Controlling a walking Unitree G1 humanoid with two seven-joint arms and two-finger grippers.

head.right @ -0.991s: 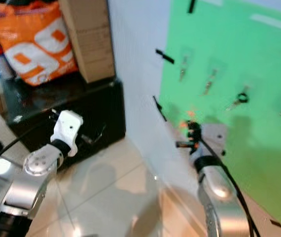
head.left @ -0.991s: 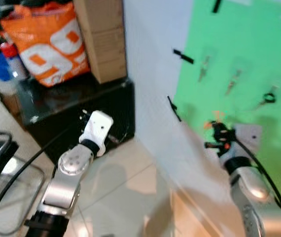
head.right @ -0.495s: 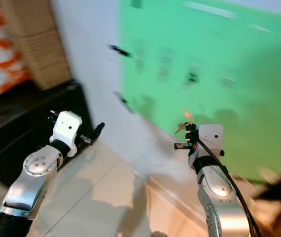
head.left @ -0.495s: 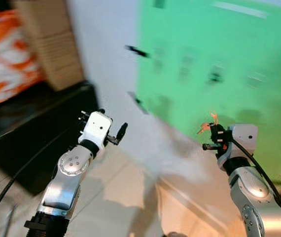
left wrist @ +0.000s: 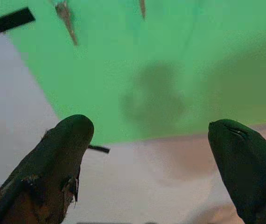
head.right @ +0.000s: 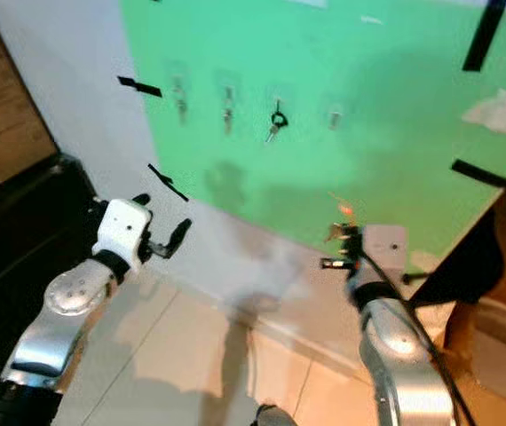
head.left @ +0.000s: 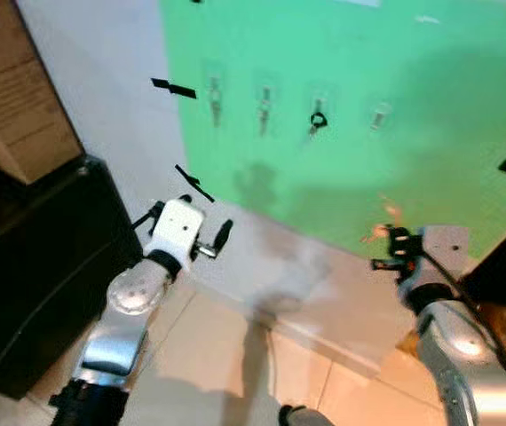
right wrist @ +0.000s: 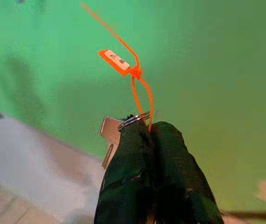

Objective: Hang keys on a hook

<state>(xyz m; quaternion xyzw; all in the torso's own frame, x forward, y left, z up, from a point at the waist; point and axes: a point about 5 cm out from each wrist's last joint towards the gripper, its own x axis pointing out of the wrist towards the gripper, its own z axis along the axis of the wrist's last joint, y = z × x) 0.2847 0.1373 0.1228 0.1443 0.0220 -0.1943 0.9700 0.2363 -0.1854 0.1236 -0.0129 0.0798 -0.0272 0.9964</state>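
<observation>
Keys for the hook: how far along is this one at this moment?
Done: the right gripper is shut on the keys, ring and orange tag showing above its fingertips. In hand: it holds them up facing the green board, below the row of hooks. Three hooks already carry other keys. Left: reaching up and hanging them. The left gripper is open and holds nothing.

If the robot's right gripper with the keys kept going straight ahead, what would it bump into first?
Probably the green board on the wall. The right gripper, pinching the keys with their orange tag, points at a bare part of it, below the row of hooks.
</observation>
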